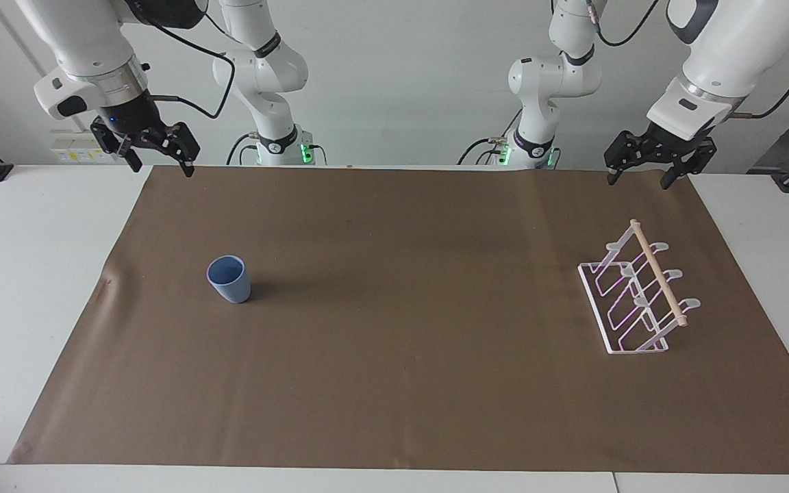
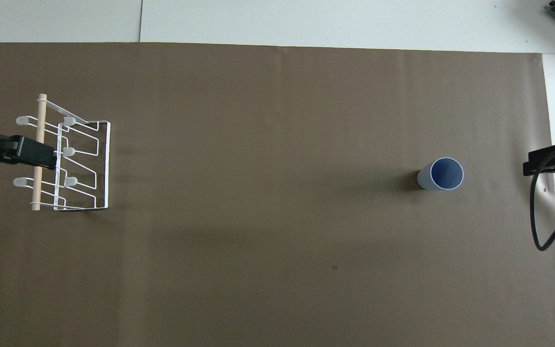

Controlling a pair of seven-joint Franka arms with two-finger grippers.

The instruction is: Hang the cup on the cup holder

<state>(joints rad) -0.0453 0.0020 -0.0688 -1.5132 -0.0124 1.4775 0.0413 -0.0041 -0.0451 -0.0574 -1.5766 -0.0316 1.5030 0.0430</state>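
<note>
The light-blue cup (image 1: 229,279) stands upright and open side up on the brown mat, toward the right arm's end of the table; it also shows in the overhead view (image 2: 441,174). The white wire cup holder (image 1: 636,291) with its wooden rod stands toward the left arm's end, and shows in the overhead view (image 2: 72,161) too. My right gripper (image 1: 161,168) is open and empty, raised over the cup's end of the mat. My left gripper (image 1: 638,182) is open and empty, raised over the holder's end of the mat.
The brown mat (image 1: 408,383) covers most of the white table (image 1: 18,274). A black cable (image 2: 547,231) hangs by the right gripper. The two arm bases stand at the robots' edge of the table.
</note>
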